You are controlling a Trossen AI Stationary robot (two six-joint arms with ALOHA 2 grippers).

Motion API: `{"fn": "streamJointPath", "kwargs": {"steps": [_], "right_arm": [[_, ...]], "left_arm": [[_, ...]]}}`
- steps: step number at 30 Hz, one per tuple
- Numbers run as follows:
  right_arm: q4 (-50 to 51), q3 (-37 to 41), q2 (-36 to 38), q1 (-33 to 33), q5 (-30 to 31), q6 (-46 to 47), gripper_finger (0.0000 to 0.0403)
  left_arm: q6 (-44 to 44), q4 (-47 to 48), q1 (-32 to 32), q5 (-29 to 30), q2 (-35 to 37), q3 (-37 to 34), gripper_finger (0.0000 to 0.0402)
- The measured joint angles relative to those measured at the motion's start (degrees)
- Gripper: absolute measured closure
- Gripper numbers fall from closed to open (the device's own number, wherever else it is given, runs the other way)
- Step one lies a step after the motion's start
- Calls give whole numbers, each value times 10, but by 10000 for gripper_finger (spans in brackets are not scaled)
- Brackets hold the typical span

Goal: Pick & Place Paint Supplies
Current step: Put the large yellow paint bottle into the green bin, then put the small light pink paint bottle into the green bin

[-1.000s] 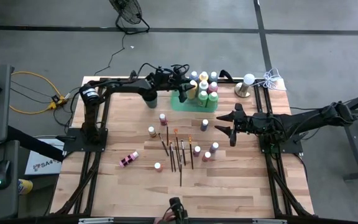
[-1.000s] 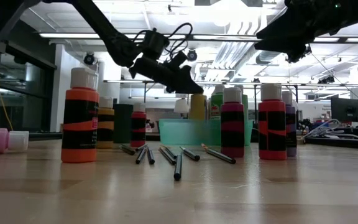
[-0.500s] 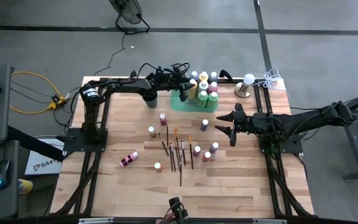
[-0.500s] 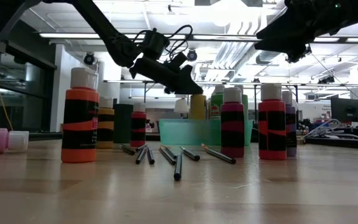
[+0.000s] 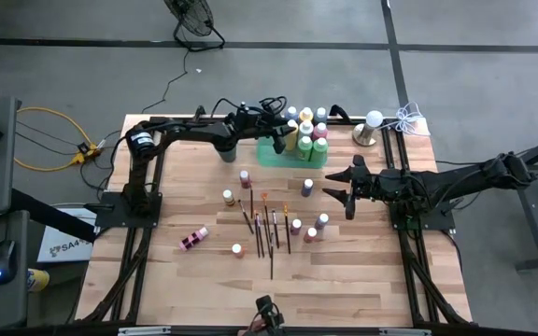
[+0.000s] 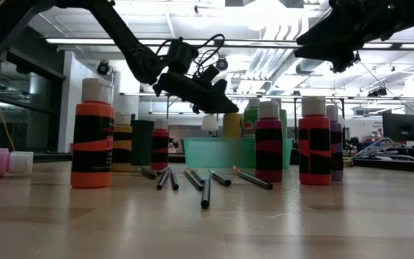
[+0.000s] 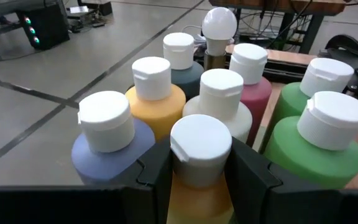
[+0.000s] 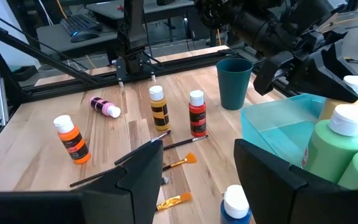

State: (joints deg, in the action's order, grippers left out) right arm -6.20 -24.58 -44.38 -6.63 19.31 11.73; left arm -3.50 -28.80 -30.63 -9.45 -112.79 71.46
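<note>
Left gripper (image 7: 199,180): it is squeezing a yellow bottle (image 7: 199,158) by its neck, in the green tray (image 5: 278,154) near the table's far edge.
Right gripper (image 5: 344,190): it is waiting near the right edge with its fingers apart, holding nothing.
Tray: many bottles are standing packed close, caps nearly touching.
Worry: the yellow bottle is standing right beside a blue bottle (image 7: 107,140) and a green bottle (image 7: 319,137); I think it could bump one over.
Another worry: the grip is only on the neck, so the bottle might be slipping.
Still waiting: paintbrushes (image 5: 267,226) and more bottles are lying mid-table.
</note>
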Motion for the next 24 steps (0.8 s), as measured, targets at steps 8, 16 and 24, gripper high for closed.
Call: {"fn": "streamJointPath", "kwargs": {"steps": [8,16,24], "right_arm": [[0,0,0,0,0,0,211],[0,0,0,0,0,0,211],[0,0,0,0,0,0,211]], "left_arm": [[8,2,0,1,-1,0,232],[8,2,-1,1,3,-1,156],[-12,102,-1,2,70,-1,138]]}}
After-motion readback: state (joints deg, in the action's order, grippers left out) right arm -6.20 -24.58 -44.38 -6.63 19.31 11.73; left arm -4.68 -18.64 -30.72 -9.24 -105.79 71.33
